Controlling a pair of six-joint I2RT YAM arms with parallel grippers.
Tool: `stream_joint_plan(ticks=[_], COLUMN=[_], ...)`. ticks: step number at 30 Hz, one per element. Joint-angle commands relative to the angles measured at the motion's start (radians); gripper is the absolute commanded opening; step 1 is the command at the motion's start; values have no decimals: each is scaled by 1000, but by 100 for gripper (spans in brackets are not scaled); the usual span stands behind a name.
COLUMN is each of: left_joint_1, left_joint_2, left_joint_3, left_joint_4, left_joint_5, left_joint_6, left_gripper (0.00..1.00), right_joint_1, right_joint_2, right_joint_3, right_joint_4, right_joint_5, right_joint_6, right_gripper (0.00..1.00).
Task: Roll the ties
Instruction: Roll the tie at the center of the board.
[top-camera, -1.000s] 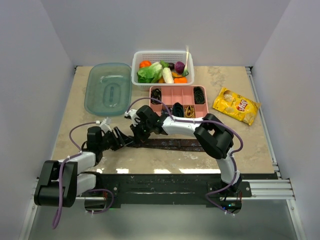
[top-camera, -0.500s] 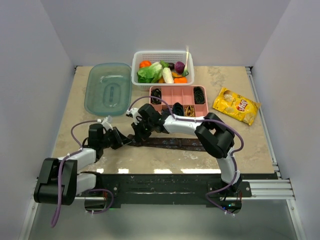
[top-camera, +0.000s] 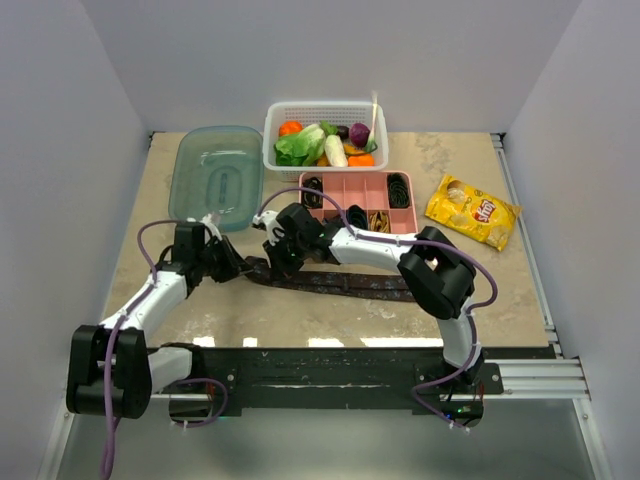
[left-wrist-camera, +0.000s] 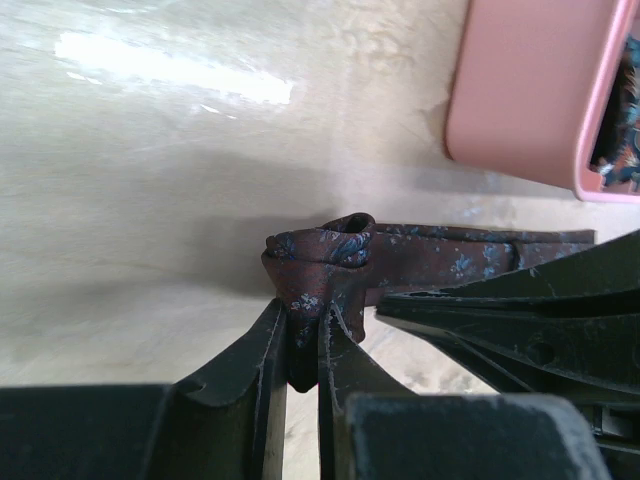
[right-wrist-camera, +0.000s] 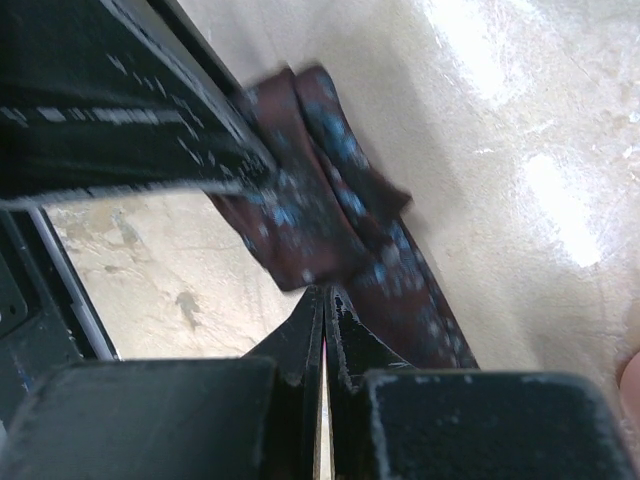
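A dark brown-maroon tie with a faint blue pattern lies flat across the middle of the table. Its left end is folded over into a small bunch. My left gripper is shut on that bunch, and the fabric sits pinched between the fingertips. My right gripper is shut just right of the fold. Its tips rest against the edge of the tie, with nothing visibly between the jaws. Rolled black and gold ties sit in compartments of the pink tray.
A white basket of toy vegetables stands at the back. A clear teal lid lies at the back left, and a yellow chips bag at the right. The pink tray's corner is close beyond the fold.
My left gripper has closed on the tie's folded end. Both grippers have moved away from the near edge, carrying the tie's left end with them.
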Motion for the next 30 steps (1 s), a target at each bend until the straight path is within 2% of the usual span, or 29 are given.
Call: stream_joint_plan(ticks=[1,13,20,27,30], left_joint_1=[-18,-159,-214,-274,-302], left_joint_2=[-18,11,30,53,62], left_joint_3=[106,251,292,321,341], left_joint_4=[-163,-322,-331,-385,-420], left_joint_5=[-119,-323,-322,-409,-500], left_joint_6=[66,94,81,84,87], left_gripper=[0,0,0,0,0], right_joint_1=[-4,11,59,56,45], right_joint_2=[-24,82,160,90,35], right_joint_3=[64,158,247,192,149], right_joint_4=[-21,-9,-38,5,22], right_joint_5=[33,23,59,72,108], right_joint_6=[1,47,49,102,127], right_gripper=[0,0,0,0,0])
